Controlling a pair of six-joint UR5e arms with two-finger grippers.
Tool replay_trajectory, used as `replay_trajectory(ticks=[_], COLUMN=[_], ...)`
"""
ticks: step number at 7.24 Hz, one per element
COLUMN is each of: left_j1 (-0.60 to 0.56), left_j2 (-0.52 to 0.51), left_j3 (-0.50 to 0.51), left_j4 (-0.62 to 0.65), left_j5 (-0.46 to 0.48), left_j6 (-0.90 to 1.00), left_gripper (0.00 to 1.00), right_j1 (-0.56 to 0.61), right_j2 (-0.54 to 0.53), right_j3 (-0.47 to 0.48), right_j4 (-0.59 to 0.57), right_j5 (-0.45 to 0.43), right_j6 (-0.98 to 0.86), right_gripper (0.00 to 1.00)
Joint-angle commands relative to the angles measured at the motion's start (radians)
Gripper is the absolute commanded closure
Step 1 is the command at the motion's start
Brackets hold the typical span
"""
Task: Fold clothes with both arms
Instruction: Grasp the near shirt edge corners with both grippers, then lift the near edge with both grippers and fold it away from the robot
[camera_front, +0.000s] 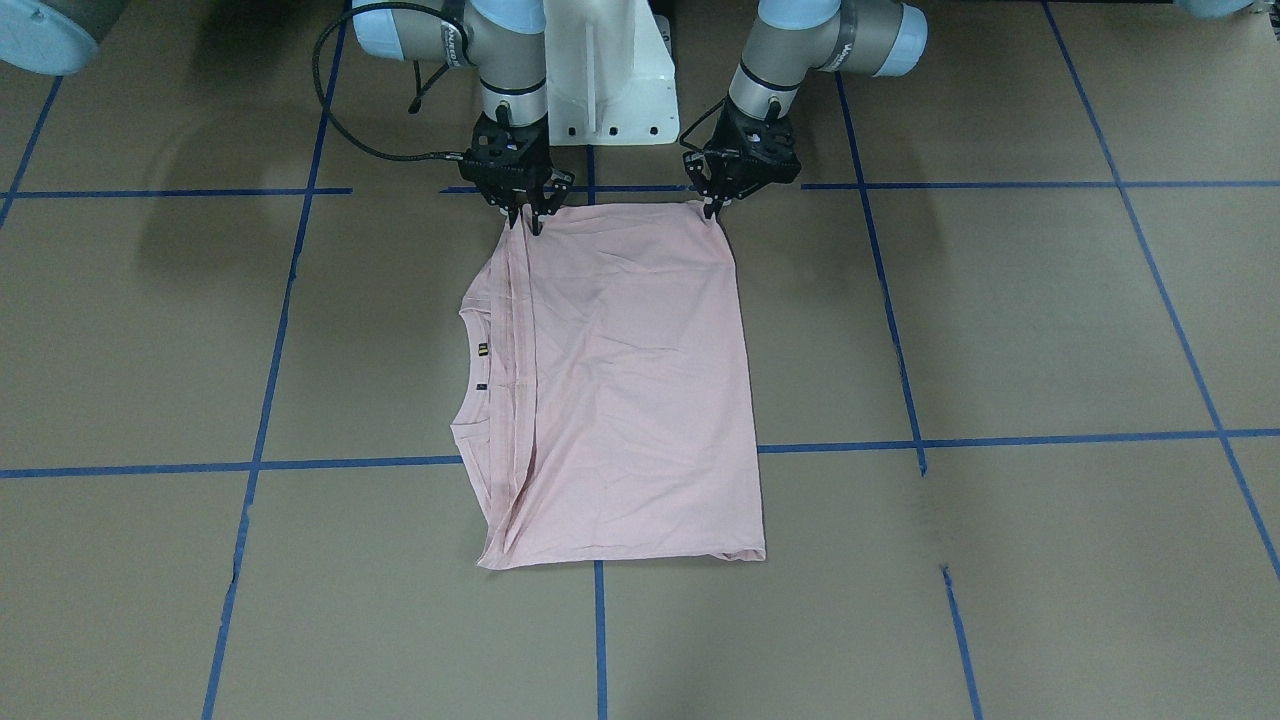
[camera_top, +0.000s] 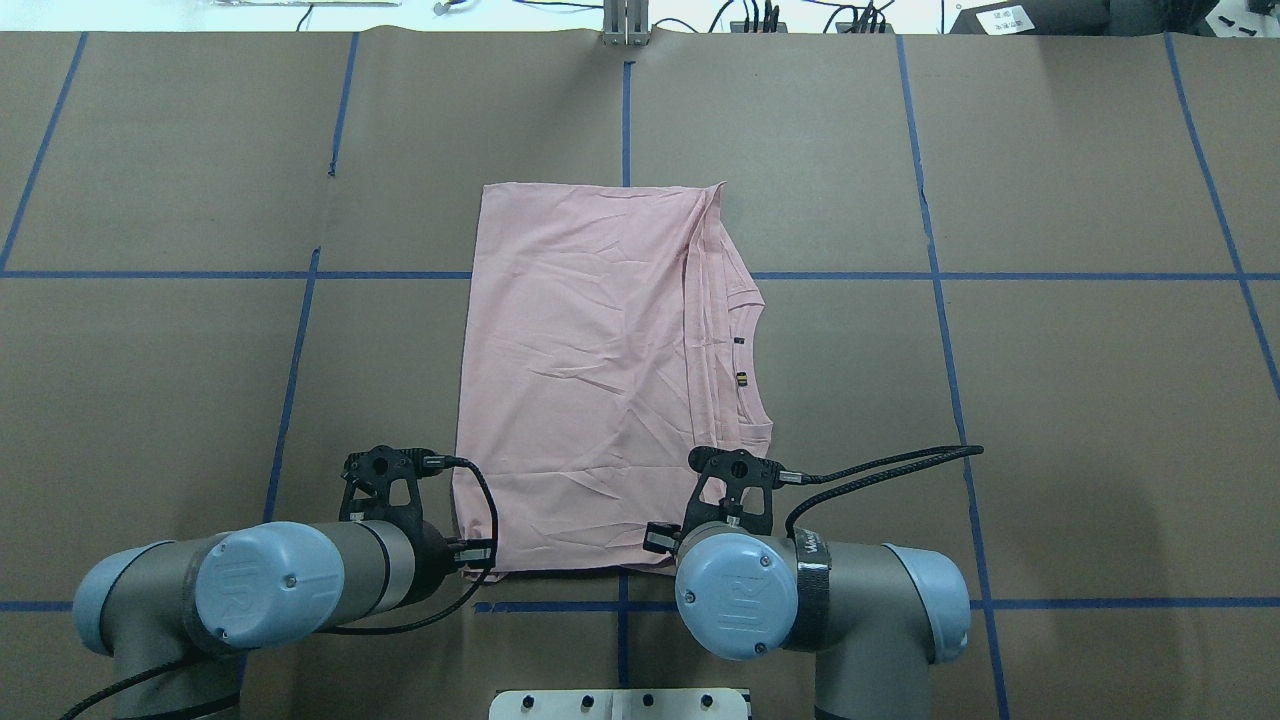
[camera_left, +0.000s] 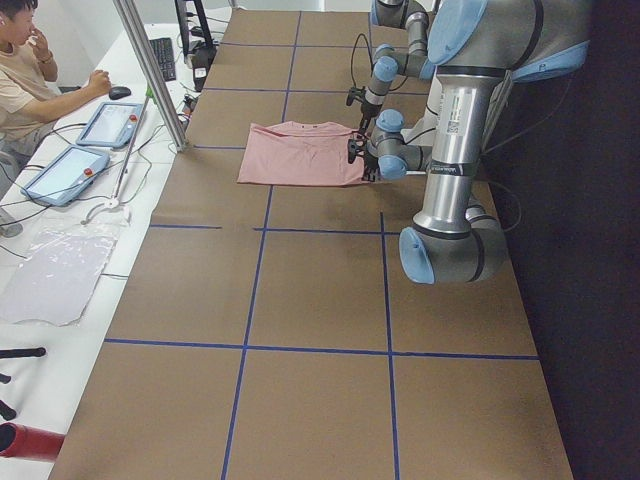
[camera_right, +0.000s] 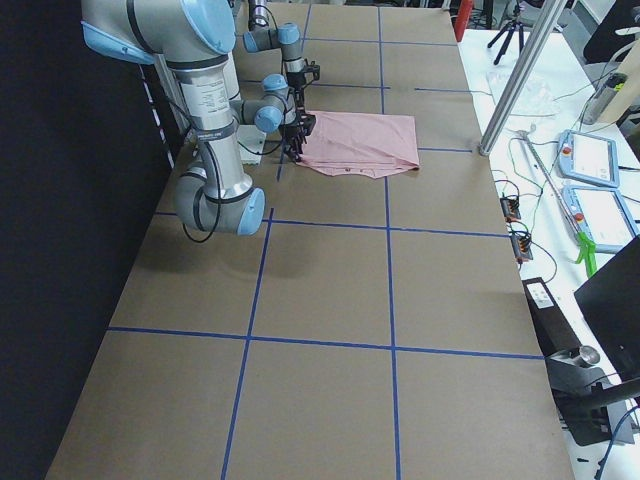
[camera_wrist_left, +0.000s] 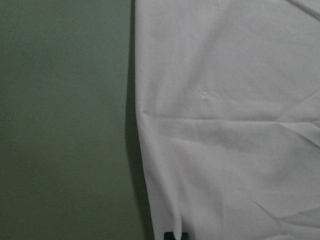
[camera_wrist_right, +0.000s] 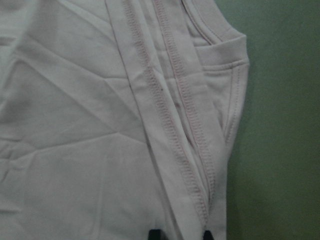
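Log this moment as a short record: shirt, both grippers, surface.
garment: pink T-shirt, folded into a rectangle, lying flat
collar: on the robot's right side
left gripper: at the shirt's robot-side left corner; shut, pinching the cloth
right gripper: at the robot-side right corner, tips apart over the stitched hems
surface: table covered in brown paper, blue tape grid
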Motion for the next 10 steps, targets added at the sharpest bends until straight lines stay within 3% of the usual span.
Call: replay_trajectory(ticks=[1, 4, 6, 8, 9, 10], left_j1=[0.0, 0.0, -0.011, -0.035, -0.052, -0.061], left_j2=[0.0, -0.003, 0.001, -0.005, -0.032, -0.114], left_j3=[0.0, -0.011, -0.104, -0.321, -0.419, -0.428], left_j4=[-0.001, 0.0, 0.011, 0.234, 0.349, 0.444], left_j5=[0.0, -0.003, -0.012, -0.108, -0.151, -0.163], left_j6=[0.0, 0.005, 0.017, 0.031, 0.031, 0.032], left_gripper=[1.0, 1.0, 1.0, 1.0, 1.0, 1.0], right_j1=[0.002, 0.008, 0.02, 0.016, 0.013, 0.011], right_j2=[0.003, 0.003, -0.005, 0.004, 0.004, 0.006], right_j3=[0.0, 0.01, 0.121, 0.344, 0.402, 0.402], right_j4=[0.004, 0.008, -0.024, -0.251, -0.297, -0.298], right_j5=[-0.004, -0.004, 0.002, 0.007, 0.022, 0.03], right_j6=[0.034, 0.034, 0.029, 0.031, 0.031, 0.031], right_gripper=[1.0, 1.0, 1.0, 1.0, 1.0, 1.0])
